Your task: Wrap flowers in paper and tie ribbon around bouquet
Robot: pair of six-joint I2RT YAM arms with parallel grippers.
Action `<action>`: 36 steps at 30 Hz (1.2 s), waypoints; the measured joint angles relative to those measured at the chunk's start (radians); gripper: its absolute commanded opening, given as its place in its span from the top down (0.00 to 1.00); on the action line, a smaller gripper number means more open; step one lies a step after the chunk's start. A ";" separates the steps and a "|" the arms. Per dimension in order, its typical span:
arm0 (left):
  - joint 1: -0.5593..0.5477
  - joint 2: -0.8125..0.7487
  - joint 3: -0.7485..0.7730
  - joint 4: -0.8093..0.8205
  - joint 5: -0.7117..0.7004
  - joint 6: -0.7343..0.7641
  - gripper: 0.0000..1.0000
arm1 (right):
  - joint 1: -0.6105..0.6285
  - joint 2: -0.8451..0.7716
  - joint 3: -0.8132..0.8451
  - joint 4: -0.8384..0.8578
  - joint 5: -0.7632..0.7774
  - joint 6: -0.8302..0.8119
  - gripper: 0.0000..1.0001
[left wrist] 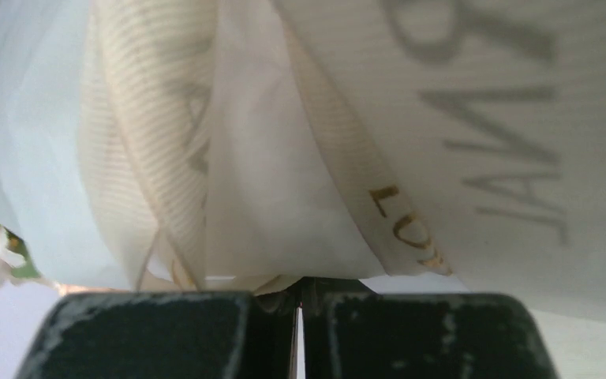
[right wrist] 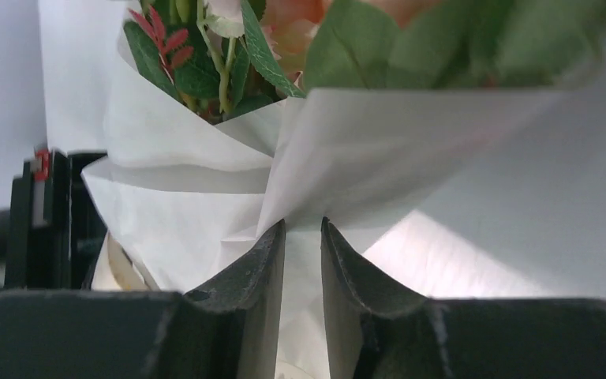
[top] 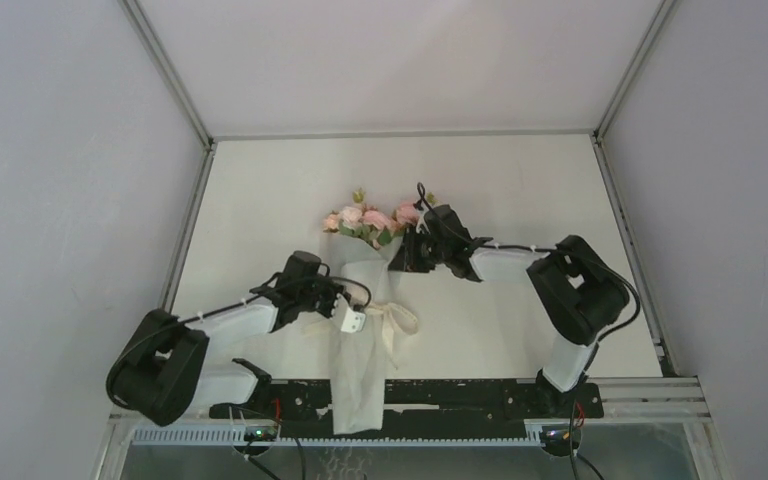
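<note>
The left gripper (left wrist: 300,288) is seen fully closed, and a fold of the ribbon (left wrist: 158,158) appears to be nipped at its tips. It is pressed close against the wrapped stems, at about 9 o'clock of the bouquet (top: 358,350) in the overhead view. The ribbon's loose loops are laid out at 3 o'clock of that gripper. The tail of the paper (top: 356,400) is pointed to 6 o'clock and is carried past the near edge of the table (top: 520,180).

Further out, the right gripper (right wrist: 302,230) is held a narrow slit apart. A flap of paper is threaded through the slit, but no firm pinch can be made out. Farthest off, at 12 o'clock, the flowers (top: 368,222) are fanned out of the cone's mouth.

The bundle is judged light and soft. The paper would be creased or torn by a hard pull. The ribbon is limp and woven, so slip is to be expected unless it is taken flat. The bouquet is best taken at the bound waist, where stiffness is given by the stems, and the blooms are best left untouched.
</note>
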 measured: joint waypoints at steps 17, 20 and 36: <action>0.064 -0.256 0.129 -0.370 -0.126 0.143 0.01 | -0.252 -0.378 0.032 -0.100 0.059 -0.188 0.02; 0.064 -0.391 0.129 -0.510 -0.132 0.056 0.00 | -0.383 -0.626 -0.134 -0.127 0.079 -0.195 0.01; 0.412 -0.811 -0.079 -0.052 -0.301 -1.201 0.00 | -0.728 -1.301 -0.505 -0.337 0.340 -0.219 0.00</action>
